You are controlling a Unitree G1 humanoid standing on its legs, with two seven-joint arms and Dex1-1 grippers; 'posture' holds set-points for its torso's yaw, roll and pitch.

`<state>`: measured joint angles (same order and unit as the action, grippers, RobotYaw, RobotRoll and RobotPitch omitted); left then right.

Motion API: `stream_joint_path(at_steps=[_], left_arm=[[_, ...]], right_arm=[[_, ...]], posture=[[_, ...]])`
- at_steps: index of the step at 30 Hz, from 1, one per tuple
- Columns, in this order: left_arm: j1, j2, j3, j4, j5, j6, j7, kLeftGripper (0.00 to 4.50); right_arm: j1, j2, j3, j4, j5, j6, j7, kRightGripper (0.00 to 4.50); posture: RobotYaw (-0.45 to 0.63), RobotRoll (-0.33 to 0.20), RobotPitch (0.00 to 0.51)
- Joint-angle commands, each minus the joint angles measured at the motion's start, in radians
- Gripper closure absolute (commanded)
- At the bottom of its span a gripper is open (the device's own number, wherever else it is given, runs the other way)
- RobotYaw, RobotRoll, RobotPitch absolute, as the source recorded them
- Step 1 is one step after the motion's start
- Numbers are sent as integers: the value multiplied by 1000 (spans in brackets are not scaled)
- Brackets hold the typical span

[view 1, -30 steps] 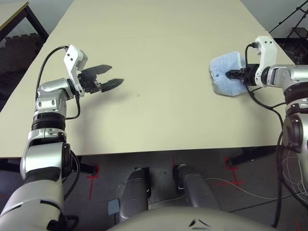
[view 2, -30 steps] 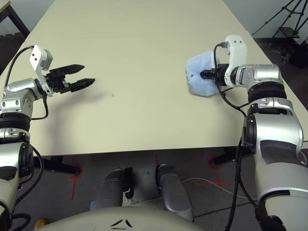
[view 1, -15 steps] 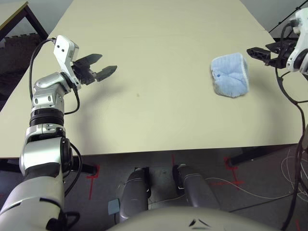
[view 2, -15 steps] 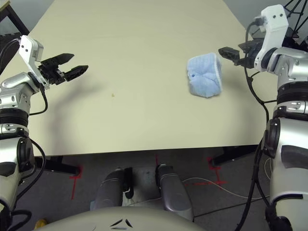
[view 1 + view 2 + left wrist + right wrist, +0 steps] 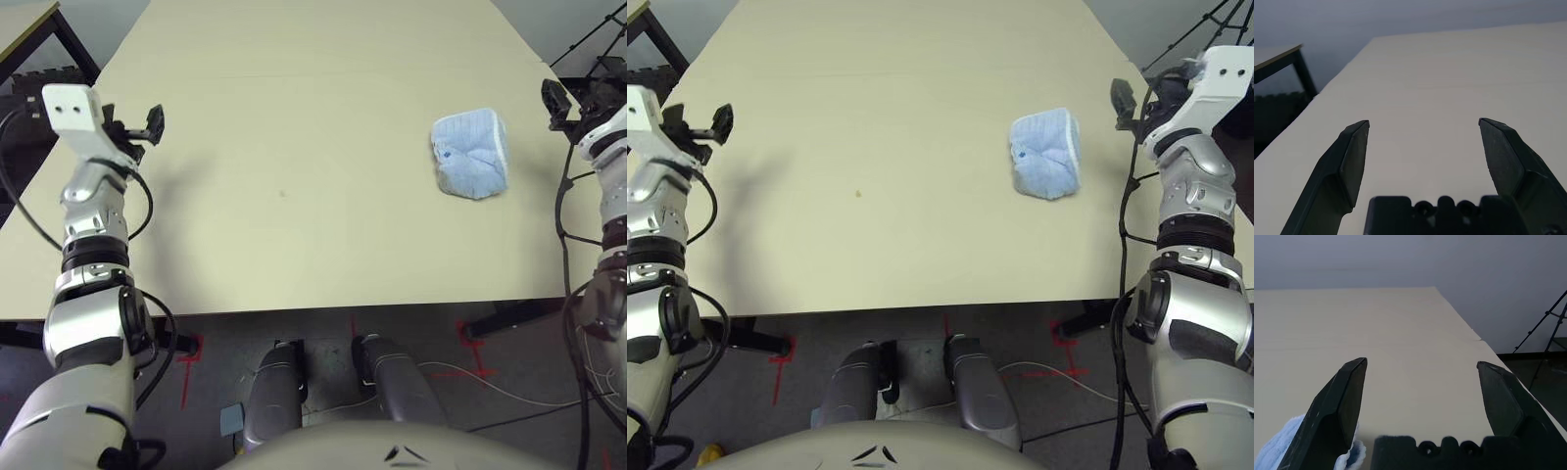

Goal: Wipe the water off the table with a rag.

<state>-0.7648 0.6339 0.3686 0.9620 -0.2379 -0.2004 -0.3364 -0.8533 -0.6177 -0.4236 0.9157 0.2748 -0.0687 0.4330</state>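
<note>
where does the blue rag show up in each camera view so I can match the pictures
Left eye view: the rag lies on the right part of the table, near its right edge.
Right eye view: same spot, right of centre.
Left wrist view: not in it.
Right wrist view: a blue corner beside one finger.
Shared landmark: the table's right edge.

Both silver arms are raised with elbows bent, one at each side of the scene, forearms rising steeply. The left gripper (image 5: 147, 125) sits at the far left on a white wrist block, pointing forward; in its wrist view the two black fingers (image 5: 1349, 161) stand wide apart with nothing between them. The right gripper (image 5: 1125, 102) is lifted at the far right, also pointing forward, its two fingers (image 5: 1342, 406) likewise spread wide and holding nothing. Black cables loop beside each forearm.
</note>
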Motion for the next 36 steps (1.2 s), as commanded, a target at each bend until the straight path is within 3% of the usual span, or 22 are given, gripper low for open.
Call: stream_joint_path(at_steps=[1,25,36], left_arm=[[17,-8,17,4,5,-27,59,0],[-1,-10,-6,41,17,-28,61,0],[-23,-13,-14,61,23,-35,60,0]], right_arm=[[21,13,-16,26,13,-44,-26,23],[162,48,-13,-52,42,-105,-53,23],[163,50,-8,-68,49,-98,-62,23]], posture=[[-119,0,161],[-129,0,181],[-134,0,173]])
